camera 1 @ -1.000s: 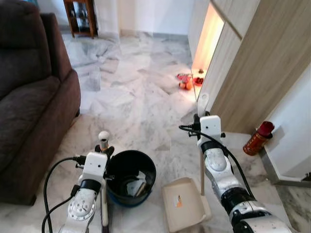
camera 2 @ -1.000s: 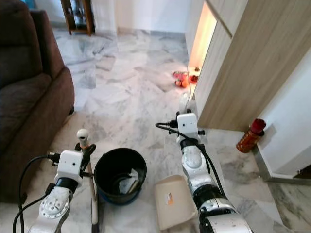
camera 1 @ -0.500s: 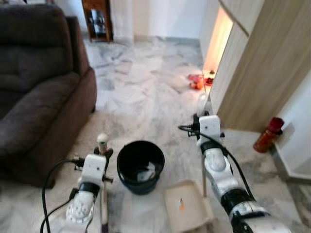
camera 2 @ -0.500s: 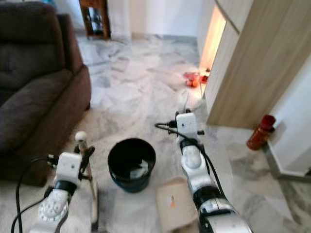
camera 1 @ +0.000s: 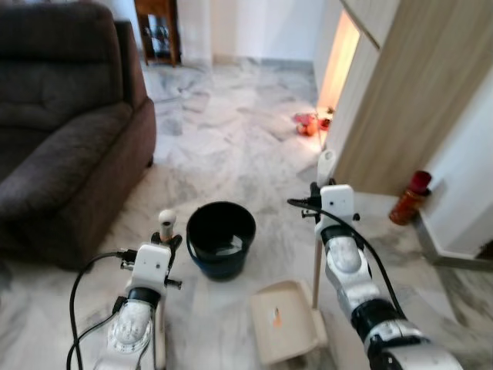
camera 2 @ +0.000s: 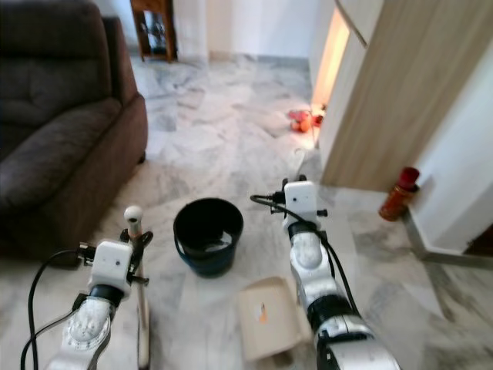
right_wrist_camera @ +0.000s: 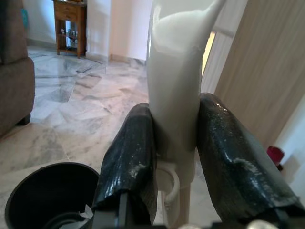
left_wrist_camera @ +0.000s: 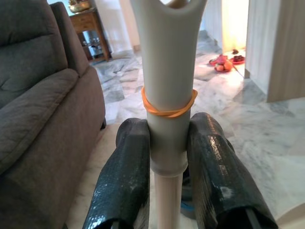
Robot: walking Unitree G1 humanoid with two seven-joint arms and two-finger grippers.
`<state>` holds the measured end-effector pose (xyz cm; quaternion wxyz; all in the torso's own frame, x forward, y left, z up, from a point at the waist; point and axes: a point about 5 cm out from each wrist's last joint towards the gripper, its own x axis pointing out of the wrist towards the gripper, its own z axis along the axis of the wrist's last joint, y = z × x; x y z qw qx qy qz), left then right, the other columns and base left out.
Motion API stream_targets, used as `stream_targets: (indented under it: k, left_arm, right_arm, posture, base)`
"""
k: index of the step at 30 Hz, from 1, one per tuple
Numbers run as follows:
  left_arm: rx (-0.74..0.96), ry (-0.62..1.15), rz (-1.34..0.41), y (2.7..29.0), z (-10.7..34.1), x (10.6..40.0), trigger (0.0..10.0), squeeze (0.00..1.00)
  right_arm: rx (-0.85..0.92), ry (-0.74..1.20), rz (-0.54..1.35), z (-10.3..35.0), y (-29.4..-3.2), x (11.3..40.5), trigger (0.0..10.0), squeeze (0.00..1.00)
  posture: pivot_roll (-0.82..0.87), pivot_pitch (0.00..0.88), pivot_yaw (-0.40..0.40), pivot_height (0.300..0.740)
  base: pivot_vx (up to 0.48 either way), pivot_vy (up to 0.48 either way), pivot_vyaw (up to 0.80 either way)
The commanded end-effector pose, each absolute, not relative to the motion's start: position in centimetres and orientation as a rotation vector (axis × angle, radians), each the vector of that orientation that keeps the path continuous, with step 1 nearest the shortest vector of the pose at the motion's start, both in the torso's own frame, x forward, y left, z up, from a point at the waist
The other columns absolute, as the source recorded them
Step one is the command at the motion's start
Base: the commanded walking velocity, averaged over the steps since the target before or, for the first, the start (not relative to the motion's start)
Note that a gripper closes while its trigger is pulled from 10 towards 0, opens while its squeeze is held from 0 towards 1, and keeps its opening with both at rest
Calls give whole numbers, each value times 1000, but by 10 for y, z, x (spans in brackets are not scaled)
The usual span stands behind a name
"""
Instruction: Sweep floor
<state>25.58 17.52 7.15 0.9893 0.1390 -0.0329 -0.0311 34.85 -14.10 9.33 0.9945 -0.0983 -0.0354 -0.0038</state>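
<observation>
While the left gripper is clamped on the broom handle and the right gripper on the dustpan handle, the dustpan should be kept flat beside the black bin, whose contents are perhaps paper scraps.

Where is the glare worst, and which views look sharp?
Left eye view: blown-out warm glow at the lit opening beside the wooden cabinet; the marble floor is blurred. Left wrist view: the broom handle is crisp, the sofa behind it softer.
</observation>
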Motion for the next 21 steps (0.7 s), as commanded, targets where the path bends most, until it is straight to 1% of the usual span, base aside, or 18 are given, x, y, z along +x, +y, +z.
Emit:
stream_targets:
  k: [1, 11, 21]
  left_arm:
    - [284, -110, -66, 175, 81, 259, 10000, 0]
    - [289, -110, -70, 175, 80, 259, 10000, 0]
    - [298, -118, -63, 179, 83, 265, 10000, 0]
  right_arm:
    - [-202, -120, -1, 105, -139, 353, 10000, 0]
    - [-175, -130, 6, 104, -137, 352, 10000, 0]
    - [-123, -85, -10, 100, -137, 354, 10000, 0]
  posture:
    - [102, 0, -64, 740]
    - [104, 0, -63, 740]
    - [122, 0, -57, 740]
  base:
    - [0, 0, 0]
    - [0, 0, 0]
    - [0, 0, 0]
